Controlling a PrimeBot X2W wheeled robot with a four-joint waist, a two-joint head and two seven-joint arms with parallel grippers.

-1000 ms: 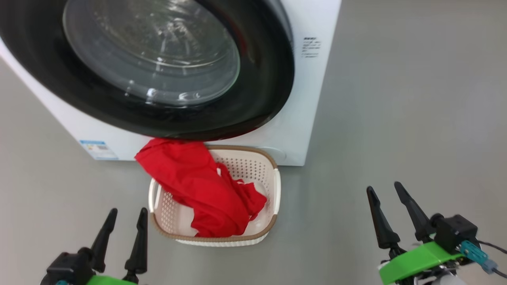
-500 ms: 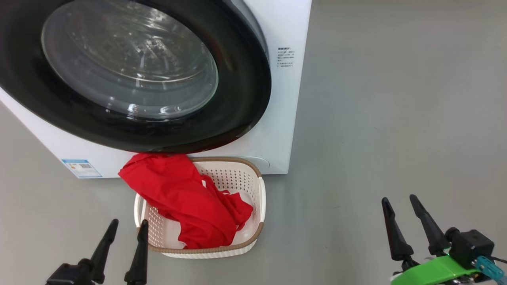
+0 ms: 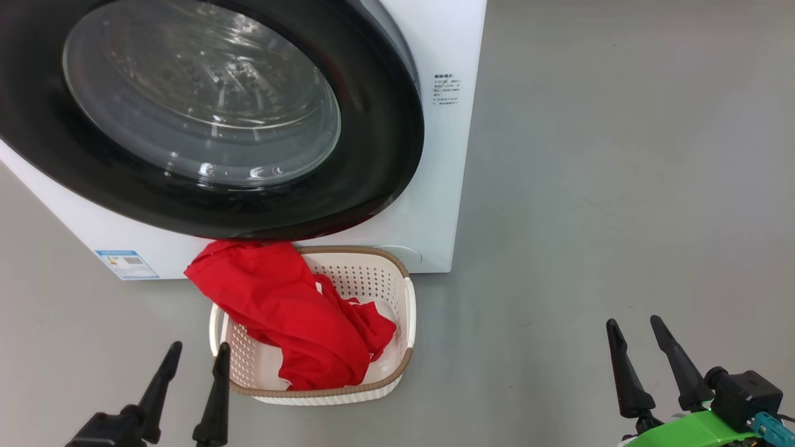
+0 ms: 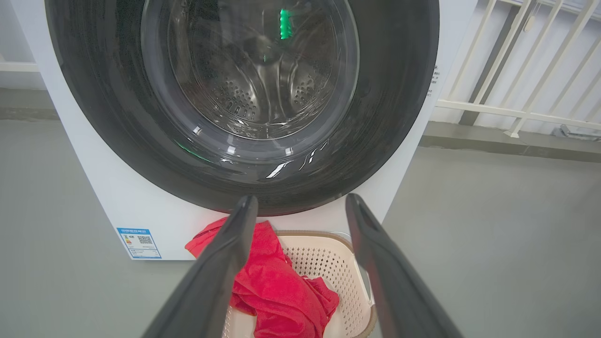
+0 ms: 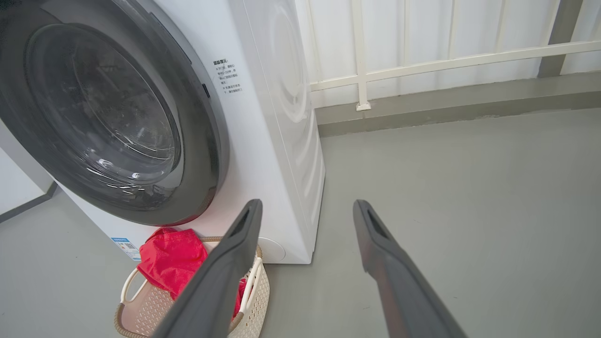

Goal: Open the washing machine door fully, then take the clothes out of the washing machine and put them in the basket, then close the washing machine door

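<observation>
The washing machine [image 3: 444,186] is a white box whose door [image 3: 379,161] lies shut against its front, black rim around a clear glass window. On the floor just in front stands the basket [image 3: 407,323], with the red clothes [image 3: 292,310] heaped in it and spilling over its far left rim. Low at the left, my left gripper [image 3: 197,352] is open and empty, close to the basket's near left corner. At the lower right my right gripper [image 3: 633,324] is open and empty, well clear of the basket. Through the door [image 4: 385,108] glass the steel drum [image 4: 244,94] shows.
Grey floor [image 3: 621,186] spreads wide to the right of the machine. A white railing [image 5: 422,61] over a low grey kerb runs behind it. A blue label [image 3: 127,265] sits on the machine's lower left front.
The head camera shifted, so the whole scene slid left and down. Both grippers sit lower in the picture and stay open. The clothes and basket lie as before.
</observation>
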